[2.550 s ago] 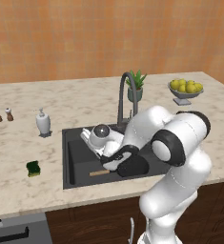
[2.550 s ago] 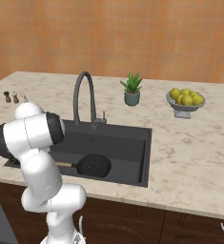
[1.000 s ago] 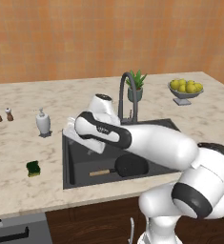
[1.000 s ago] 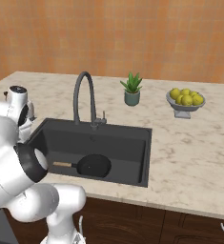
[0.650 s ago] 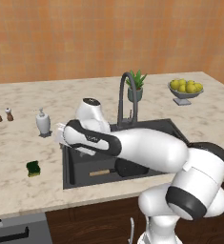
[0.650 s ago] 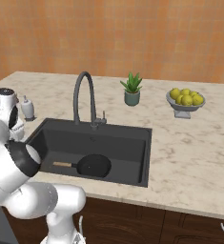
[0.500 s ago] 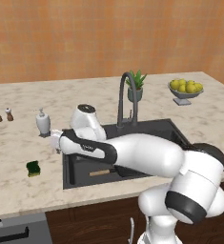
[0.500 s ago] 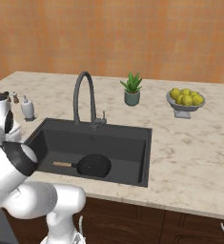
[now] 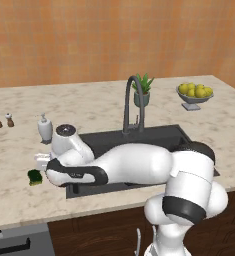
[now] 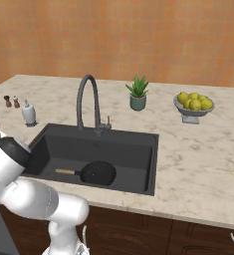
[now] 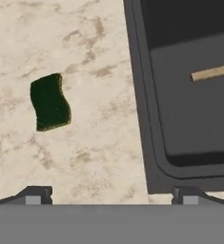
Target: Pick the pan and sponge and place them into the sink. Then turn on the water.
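Sponge [image 11: 49, 101]: green block lying flat on the surface [image 11: 89, 143], left of the sink [image 11: 147, 119] and apart from its rim; in the left base view it sits just beside the arm's wrist.
Gripper [image 11: 111, 194]: wide open and empty; its two tips stand far apart above bare surface, one near the sink's corner, the sponge off to one side of the gap.
Arm: stretched low and far to the left across the sink's front, the hand over the surface by the basin's left rim.
Pan [image 10: 97, 173]: lies on the sink floor, wooden handle pointing left; this part looks done.
Faucet [image 10: 86, 102]: no stream falls from its tip, so the water is not yet on.
Risk, offset: a straight descent would likely close on nothing, since the sponge is not between the tips.
Risk, rim: the tip nearest the sink could catch its edge if the hand lowers without shifting toward the sponge.
Risk, push: a glancing touch may slide the light sponge away.
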